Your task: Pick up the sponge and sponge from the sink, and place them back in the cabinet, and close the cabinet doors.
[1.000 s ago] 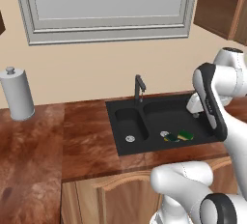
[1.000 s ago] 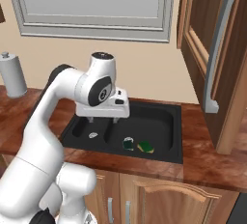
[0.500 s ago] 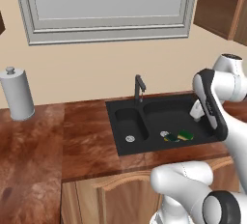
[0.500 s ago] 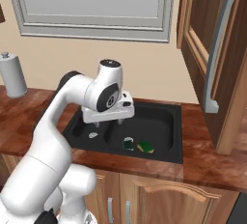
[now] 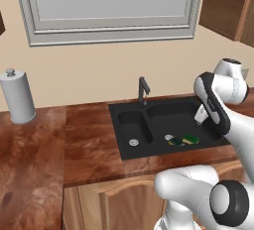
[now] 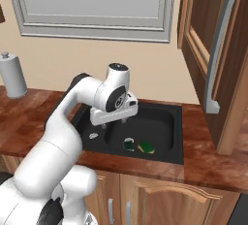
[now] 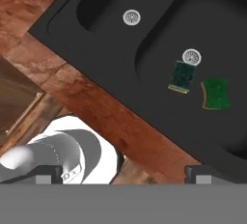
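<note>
Wooden bench point(image 5: 84, 144) carries your black sink point(image 7: 120, 49); two sponges point(image 7: 182, 77) point(image 7: 215, 93) lie near its drain at 3 o'clock; your pincer point(image 7: 123, 172) hangs open, empty.

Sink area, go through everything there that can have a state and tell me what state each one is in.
Darker sponge: lying flat in the sink basin, beside the drain, not held.
Brighter green sponge: lying flat in the same basin, just apart from the first.
Sink: no water visible, faucet not running.
Gripper: open, empty, above the basin.
Cabinet door: swung open.
Paper towel roll: upright on the counter.
</note>
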Controlling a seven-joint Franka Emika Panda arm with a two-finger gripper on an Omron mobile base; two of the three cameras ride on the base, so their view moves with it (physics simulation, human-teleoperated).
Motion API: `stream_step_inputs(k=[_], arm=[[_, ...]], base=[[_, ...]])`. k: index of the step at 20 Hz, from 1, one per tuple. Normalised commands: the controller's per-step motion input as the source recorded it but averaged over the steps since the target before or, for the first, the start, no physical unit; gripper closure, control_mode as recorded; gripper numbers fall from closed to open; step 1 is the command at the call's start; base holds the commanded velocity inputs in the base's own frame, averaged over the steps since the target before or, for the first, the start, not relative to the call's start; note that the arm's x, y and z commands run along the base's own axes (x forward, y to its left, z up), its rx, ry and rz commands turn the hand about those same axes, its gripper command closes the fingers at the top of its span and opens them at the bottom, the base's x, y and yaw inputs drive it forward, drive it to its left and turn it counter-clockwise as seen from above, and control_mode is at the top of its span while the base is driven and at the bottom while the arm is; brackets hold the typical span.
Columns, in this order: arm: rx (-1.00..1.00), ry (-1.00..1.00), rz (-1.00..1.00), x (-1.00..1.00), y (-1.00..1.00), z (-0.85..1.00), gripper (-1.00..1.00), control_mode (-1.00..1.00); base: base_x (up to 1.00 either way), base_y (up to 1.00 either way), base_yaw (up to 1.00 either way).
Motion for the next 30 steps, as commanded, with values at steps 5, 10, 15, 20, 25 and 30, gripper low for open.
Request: stream_step_inputs(k=[5, 10, 15, 20, 25, 30], arm=[[0.02, 0.0, 0.08, 0.37, -0.03, -0.23, -1.0, -1.0], [0.0, 0.0, 0.04, 0.35, -0.07, -0.24, -1.0, -1.0], [0.0, 0.0, 0.01, 0.32, -0.03, -0.26, -1.0, -1.0], [0.0, 0.0, 0.0, 0.3, -0.05, -0.25, -1.0, -1.0], [0.0, 0.0, 0.0, 0.28, -0.04, -0.26, -1.0, -1.0], [0.0, 0.0, 0.0, 0.3, -0.02, -0.21, -1.0, -1.0]], base=[[0.0, 0.0, 0.0], [0.0, 0.0, 0.0], [0.0, 0.0, 0.0], [0.0, 0.0, 0.0], [0.0, 0.0, 0.0], [0.0, 0.0, 0.0]])
